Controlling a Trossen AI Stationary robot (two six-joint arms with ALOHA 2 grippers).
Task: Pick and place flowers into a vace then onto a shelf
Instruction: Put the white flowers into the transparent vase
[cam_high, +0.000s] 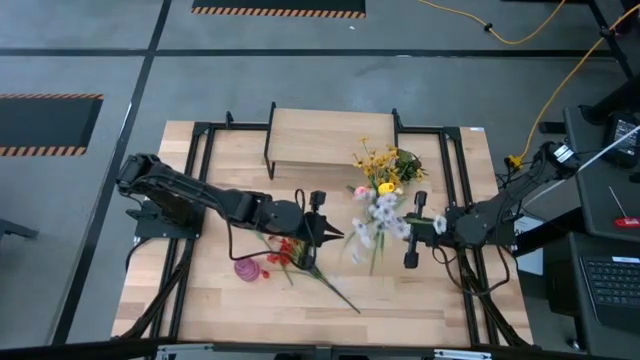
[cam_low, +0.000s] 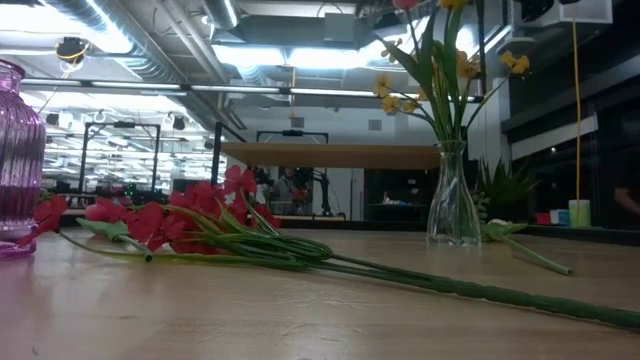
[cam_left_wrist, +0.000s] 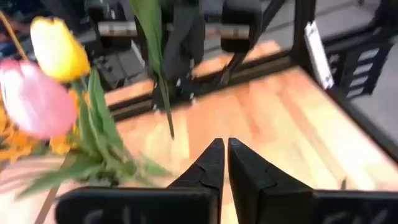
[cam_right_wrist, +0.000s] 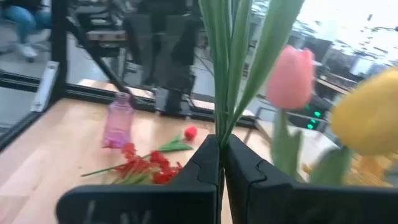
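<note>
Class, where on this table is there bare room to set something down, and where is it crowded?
Bare wood lies along the table front right, past the red flowers' stalk ends, and at the back left beside the shelf. The middle is crowded: pink vase, clear vase bouquet, left end effector and right end effector.

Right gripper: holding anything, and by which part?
Yes. The right gripper is shut on the green stalks of a flower stem, leaves rising above it. The left gripper is shut and holds nothing.
</note>
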